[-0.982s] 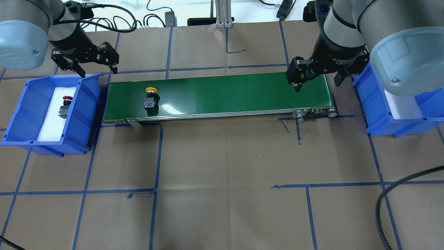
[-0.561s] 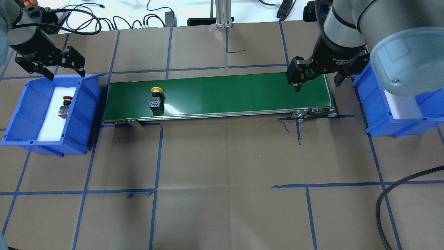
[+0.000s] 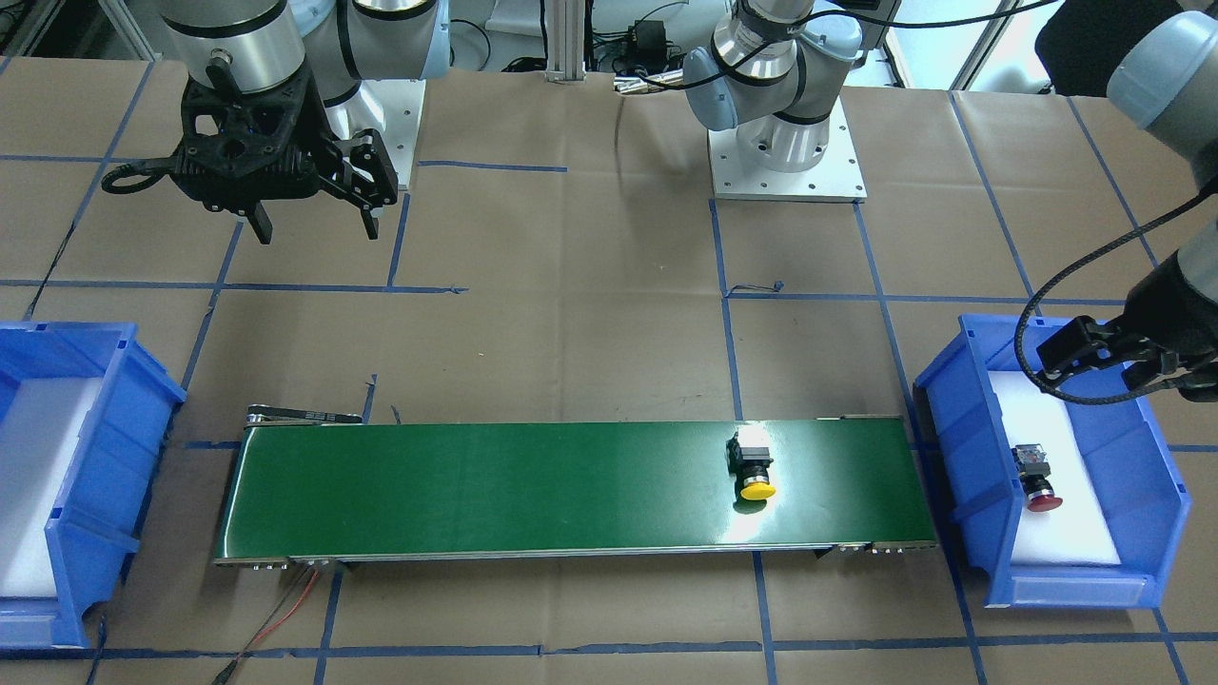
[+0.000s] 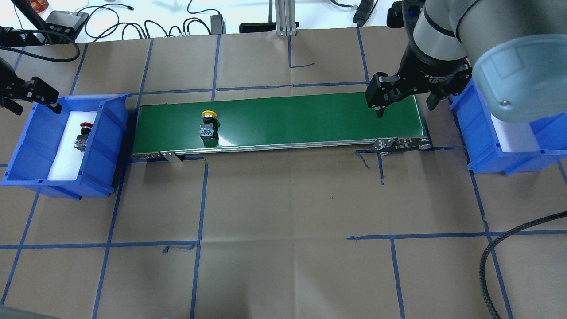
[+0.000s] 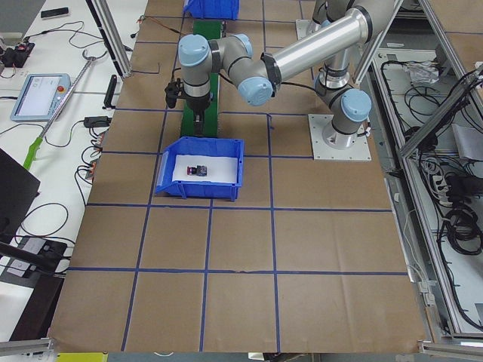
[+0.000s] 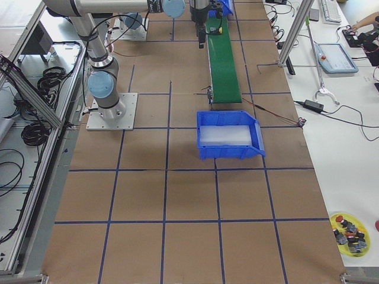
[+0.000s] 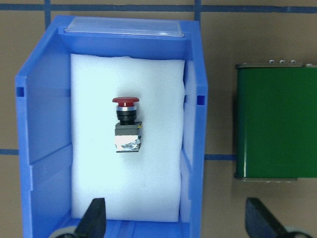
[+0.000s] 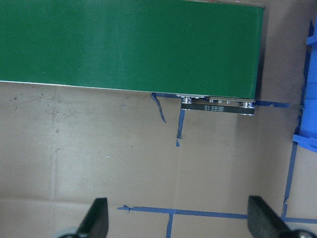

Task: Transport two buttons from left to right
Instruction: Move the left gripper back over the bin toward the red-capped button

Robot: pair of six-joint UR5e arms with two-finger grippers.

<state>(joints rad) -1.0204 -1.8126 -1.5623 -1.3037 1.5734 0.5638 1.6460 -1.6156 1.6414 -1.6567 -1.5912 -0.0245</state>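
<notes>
The yellow-capped button (image 4: pixel 208 124) lies on its side on the left part of the green conveyor belt (image 4: pixel 310 115); it also shows in the front view (image 3: pixel 753 467). The red-capped button (image 4: pixel 83 135) lies on white foam in the left blue bin (image 4: pixel 110 133), and shows in the left wrist view (image 7: pixel 127 124) and the front view (image 3: pixel 1035 479). My left gripper (image 4: pixel 34 106) is open and empty, above the bin's far rim. My right gripper (image 4: pixel 405 108) is open and empty, above the belt's right end.
The right blue bin (image 4: pixel 483 155) with a white foam pad stands just past the belt's right end and holds no button (image 3: pixel 95 457). Blue tape lines cross the brown paper table. A black cable (image 4: pixel 491 252) lies at the front right.
My left gripper has moved left, from behind the belt's left end to over the left bin. The yellow button has travelled a little to the right on the belt. The right arm has not moved.
</notes>
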